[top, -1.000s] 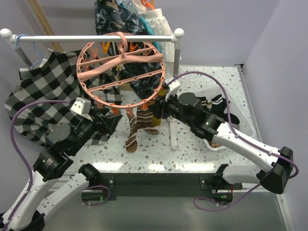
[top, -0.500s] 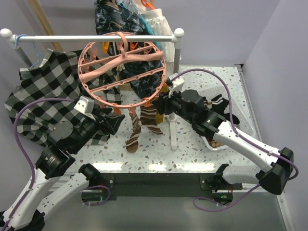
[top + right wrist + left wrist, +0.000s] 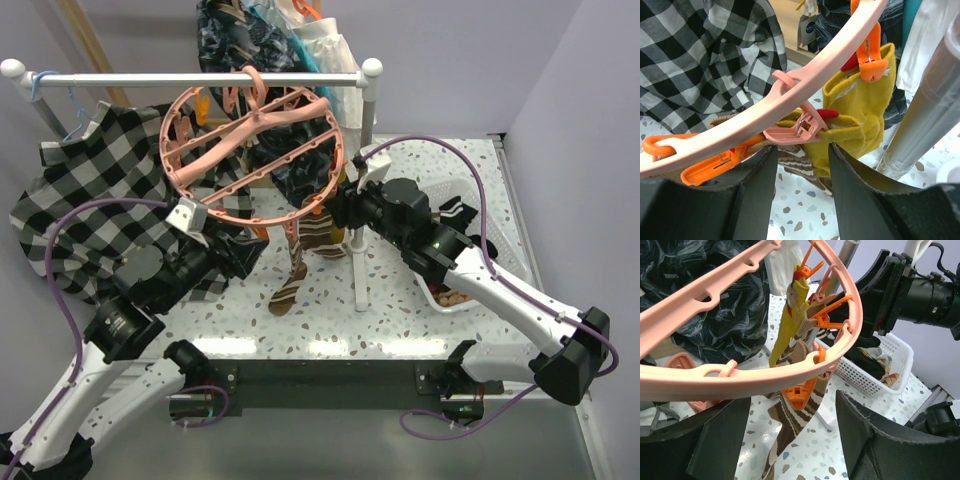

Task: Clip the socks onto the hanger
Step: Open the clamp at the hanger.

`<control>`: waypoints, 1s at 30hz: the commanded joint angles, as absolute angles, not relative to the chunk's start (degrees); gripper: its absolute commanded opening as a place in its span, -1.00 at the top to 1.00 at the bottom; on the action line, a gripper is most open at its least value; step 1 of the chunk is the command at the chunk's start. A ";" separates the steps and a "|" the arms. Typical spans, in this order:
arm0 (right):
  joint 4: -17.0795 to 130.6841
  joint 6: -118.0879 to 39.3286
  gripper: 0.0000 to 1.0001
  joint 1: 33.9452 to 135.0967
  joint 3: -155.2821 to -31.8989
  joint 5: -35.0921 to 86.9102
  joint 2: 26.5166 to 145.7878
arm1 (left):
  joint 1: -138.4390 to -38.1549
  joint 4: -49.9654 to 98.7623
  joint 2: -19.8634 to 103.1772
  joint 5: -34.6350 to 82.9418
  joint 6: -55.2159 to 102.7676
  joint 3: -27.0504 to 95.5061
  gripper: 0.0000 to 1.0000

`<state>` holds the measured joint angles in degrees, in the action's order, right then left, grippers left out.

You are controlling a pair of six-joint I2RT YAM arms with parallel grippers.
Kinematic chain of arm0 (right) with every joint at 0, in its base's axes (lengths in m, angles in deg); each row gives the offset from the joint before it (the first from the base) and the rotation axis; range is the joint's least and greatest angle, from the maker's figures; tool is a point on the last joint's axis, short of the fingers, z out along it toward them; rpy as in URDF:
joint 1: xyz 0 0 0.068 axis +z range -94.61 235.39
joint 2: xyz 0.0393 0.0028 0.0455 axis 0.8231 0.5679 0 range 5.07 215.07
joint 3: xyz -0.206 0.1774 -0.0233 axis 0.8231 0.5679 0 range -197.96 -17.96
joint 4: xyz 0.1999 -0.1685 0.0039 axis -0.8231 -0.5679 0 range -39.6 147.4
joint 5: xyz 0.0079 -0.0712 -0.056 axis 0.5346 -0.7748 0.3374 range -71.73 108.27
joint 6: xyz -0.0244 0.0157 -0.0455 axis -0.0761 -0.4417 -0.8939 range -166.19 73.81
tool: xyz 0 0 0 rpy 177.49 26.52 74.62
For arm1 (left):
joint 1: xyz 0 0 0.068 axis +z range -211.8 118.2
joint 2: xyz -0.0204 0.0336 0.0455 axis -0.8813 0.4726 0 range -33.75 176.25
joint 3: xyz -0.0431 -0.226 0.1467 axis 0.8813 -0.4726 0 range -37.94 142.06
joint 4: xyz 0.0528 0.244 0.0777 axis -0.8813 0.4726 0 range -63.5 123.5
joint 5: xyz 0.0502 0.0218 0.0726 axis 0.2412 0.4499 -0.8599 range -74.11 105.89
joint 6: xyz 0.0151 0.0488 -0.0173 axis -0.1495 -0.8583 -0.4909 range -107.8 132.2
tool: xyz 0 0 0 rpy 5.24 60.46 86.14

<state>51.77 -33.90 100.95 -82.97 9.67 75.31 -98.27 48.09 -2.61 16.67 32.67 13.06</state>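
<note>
Left gripper: jaws wide, empty, under the hanger's near rim, probably to steady the tilted ring. Right gripper: half-parted just below a pink clip; whether it grips anything cannot be told. Yellow sock and striped sock hang clipped at the ring's right edge, below the rail.

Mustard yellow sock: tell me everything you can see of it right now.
The mustard yellow sock is soft knit with small red patches. It hangs limp and crumpled below the pink hanger ring, its upper edge pinched in an orange clip. A pink clip sits against its lower left side; whether it grips is unclear. The brown striped sock hangs touching it; the white rail post stands close beside it.
</note>
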 commanded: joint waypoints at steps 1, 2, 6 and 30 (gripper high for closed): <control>53.71 -34.86 0.02 100.57 -85.54 9.48 75.38 | -98.27 42.94 -1.84 18.18 33.64 11.98 -0.45; 53.71 -34.94 0.02 100.57 -85.54 9.57 75.38 | -98.19 42.59 -1.76 18.09 33.82 11.98 -0.45; 53.79 -34.94 0.02 100.57 -85.46 10.18 75.30 | -98.19 40.83 -1.14 18.18 34.25 11.72 -0.45; 54.41 -34.68 0.02 100.48 -84.93 12.03 75.03 | -98.18 33.54 1.32 18.70 36.28 9.61 -0.23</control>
<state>51.84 -34.27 100.69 -82.97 10.96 75.31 -98.27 39.17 1.21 17.61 35.57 10.77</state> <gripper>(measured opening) 0.488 0.631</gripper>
